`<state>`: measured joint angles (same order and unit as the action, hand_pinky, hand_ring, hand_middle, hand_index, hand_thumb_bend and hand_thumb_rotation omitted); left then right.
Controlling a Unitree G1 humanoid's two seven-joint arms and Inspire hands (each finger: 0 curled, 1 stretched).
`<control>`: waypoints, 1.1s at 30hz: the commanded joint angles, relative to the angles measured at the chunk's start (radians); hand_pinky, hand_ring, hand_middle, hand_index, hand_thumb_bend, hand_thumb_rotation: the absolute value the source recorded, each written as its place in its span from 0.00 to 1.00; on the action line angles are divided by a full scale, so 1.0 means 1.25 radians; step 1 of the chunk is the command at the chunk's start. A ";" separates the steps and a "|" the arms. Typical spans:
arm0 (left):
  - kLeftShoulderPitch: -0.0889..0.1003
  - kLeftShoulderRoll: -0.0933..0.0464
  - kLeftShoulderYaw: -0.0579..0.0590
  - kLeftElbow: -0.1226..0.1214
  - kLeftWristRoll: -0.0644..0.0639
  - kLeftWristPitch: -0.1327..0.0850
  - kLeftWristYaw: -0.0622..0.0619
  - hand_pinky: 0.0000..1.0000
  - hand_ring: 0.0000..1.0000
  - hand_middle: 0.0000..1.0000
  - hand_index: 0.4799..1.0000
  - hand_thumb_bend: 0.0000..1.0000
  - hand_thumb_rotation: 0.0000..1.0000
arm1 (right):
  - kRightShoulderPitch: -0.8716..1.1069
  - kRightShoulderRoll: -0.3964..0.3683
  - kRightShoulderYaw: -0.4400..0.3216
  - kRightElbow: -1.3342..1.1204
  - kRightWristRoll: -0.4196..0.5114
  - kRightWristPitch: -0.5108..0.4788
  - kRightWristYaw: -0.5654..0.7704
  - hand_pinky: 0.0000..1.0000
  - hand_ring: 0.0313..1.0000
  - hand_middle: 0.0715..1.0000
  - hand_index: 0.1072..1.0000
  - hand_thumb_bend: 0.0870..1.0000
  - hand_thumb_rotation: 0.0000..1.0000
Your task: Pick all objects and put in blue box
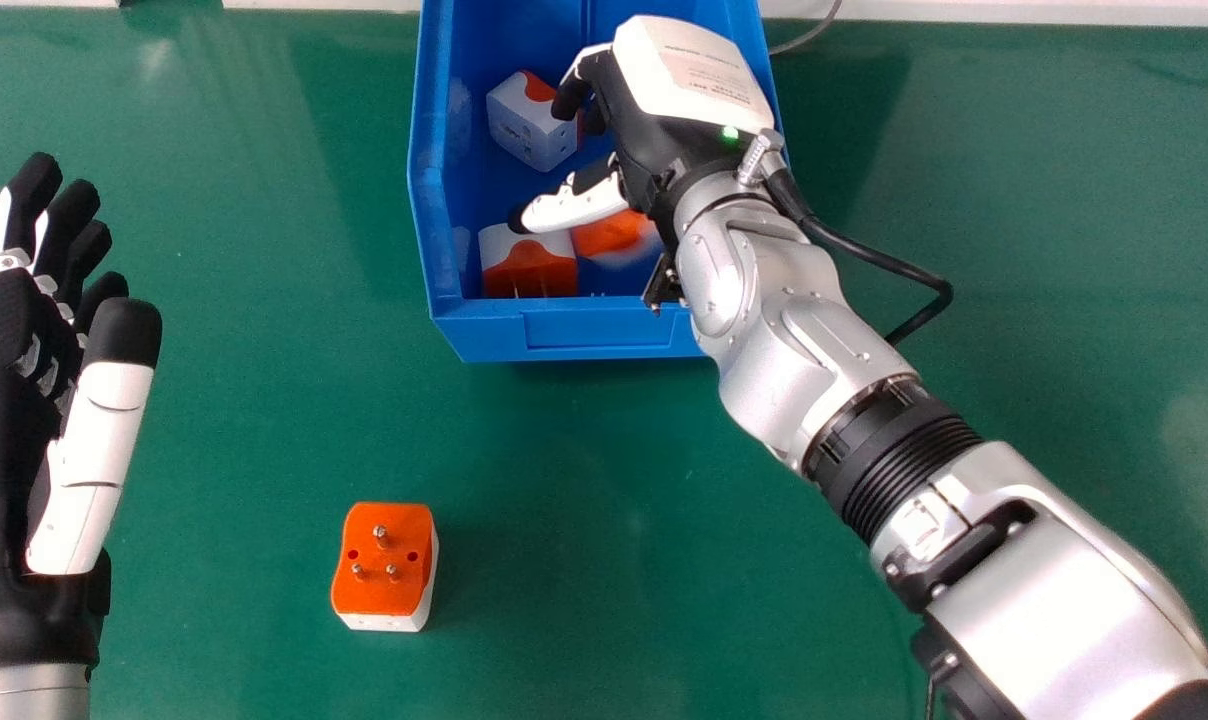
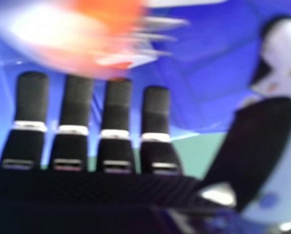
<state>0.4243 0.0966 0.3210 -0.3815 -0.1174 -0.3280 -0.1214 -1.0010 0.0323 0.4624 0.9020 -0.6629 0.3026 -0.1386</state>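
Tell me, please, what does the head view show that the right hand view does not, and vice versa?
Head view: the black and white left hand, the silver right forearm, and an orange and white plug adapter, pins up, on the green table outside the blue plastic box.

Right hand view: the right hand from its inner side, its black fingers straight, side by side.

Both: the box, parts of the table and right hand, and a blurred orange and white adapter, seemingly the same one.
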 commanded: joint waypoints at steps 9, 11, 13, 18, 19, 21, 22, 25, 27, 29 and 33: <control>0.003 0.000 -0.002 -0.020 0.013 -0.008 0.018 0.91 0.93 0.94 0.92 0.79 0.82 | -0.024 -0.007 0.000 -0.032 0.000 0.010 0.002 0.49 0.60 0.66 0.63 0.51 0.38; 0.004 -0.001 -0.003 -0.021 0.012 -0.009 0.018 0.92 0.94 0.95 0.93 0.79 0.82 | -0.020 -0.007 -0.002 -0.042 0.003 0.011 0.004 0.51 0.62 0.67 0.65 0.50 0.38; 0.005 -0.001 -0.004 -0.021 0.012 -0.011 0.017 0.92 0.94 0.95 0.93 0.79 0.82 | -0.016 -0.006 -0.004 -0.055 0.005 0.016 0.007 0.51 0.62 0.67 0.66 0.50 0.38; 0.008 -0.002 -0.003 -0.019 0.009 -0.017 0.015 0.92 0.94 0.95 0.93 0.79 0.82 | 0.001 -0.008 -0.008 -0.094 0.008 0.021 0.010 0.52 0.62 0.67 0.66 0.50 0.38; 0.009 -0.001 -0.003 -0.018 0.007 -0.018 0.014 0.92 0.94 0.95 0.93 0.79 0.82 | 0.005 -0.009 -0.008 -0.103 0.007 0.023 0.009 0.53 0.63 0.68 0.67 0.49 0.38; 0.010 -0.002 -0.004 -0.019 0.005 -0.019 0.013 0.92 0.94 0.95 0.92 0.78 0.82 | 0.015 -0.012 -0.005 -0.129 0.003 0.026 0.011 0.54 0.63 0.68 0.68 0.47 0.39; 0.010 -0.003 -0.004 -0.019 0.007 -0.020 0.014 0.92 0.94 0.95 0.92 0.78 0.82 | 0.019 -0.015 -0.003 -0.144 0.000 0.030 0.014 0.54 0.63 0.68 0.68 0.47 0.39; 0.007 -0.005 -0.007 -0.018 0.012 -0.023 0.016 0.92 0.94 0.95 0.92 0.79 0.82 | 0.035 -0.022 -0.001 -0.205 -0.007 0.055 0.034 0.55 0.63 0.68 0.69 0.45 0.38; 0.007 -0.007 -0.011 -0.019 0.009 -0.025 0.014 0.91 0.94 0.95 0.92 0.78 0.82 | 0.048 -0.028 0.000 -0.249 -0.012 0.067 0.043 0.53 0.62 0.68 0.69 0.44 0.38; 0.007 -0.012 -0.018 -0.022 -0.001 -0.024 0.012 0.90 0.93 0.95 0.91 0.78 0.81 | 0.065 -0.037 0.001 -0.299 -0.016 0.078 0.055 0.52 0.61 0.67 0.70 0.43 0.37; 0.006 -0.016 -0.027 -0.018 0.002 -0.031 0.015 0.90 0.93 0.94 0.90 0.77 0.80 | 0.101 -0.054 0.000 -0.411 -0.021 0.107 0.096 0.51 0.61 0.68 0.71 0.42 0.36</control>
<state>0.4280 0.0816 0.2890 -0.3838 -0.1175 -0.3386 -0.1065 -0.8777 -0.0257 0.4655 0.4593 -0.6753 0.4260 -0.0360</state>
